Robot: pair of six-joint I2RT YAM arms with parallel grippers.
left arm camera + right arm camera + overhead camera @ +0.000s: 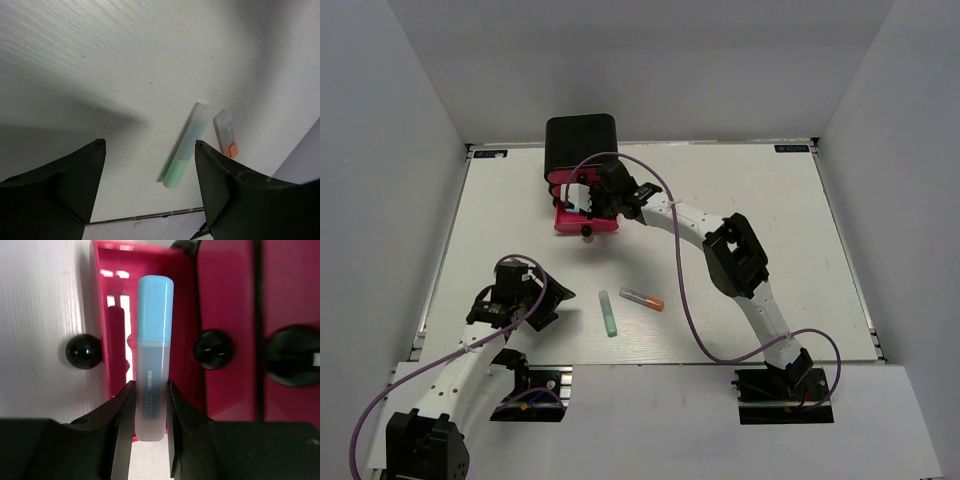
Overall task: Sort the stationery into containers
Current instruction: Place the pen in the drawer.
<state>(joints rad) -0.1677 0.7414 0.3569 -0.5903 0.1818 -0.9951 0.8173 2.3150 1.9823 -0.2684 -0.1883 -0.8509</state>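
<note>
My right gripper (150,412) is shut on a light blue marker (153,350) and holds it over the pulled-out bottom pink drawer (112,295) of the black cabinet (580,142). In the top view the right gripper (588,200) is above that open drawer (586,224). A green marker (608,313) and a grey marker with an orange tip (641,298) lie on the table in front. My left gripper (520,300) is open and empty, left of them. The left wrist view shows the green marker (187,146) and the orange-tipped one (226,134) beyond its fingers.
The two upper drawers (227,305) are shut, with black round knobs (213,348). The bottom drawer's knob (83,351) sticks out toward the table. The white table's near edge (145,217) runs just under the left gripper. Grey walls enclose the table.
</note>
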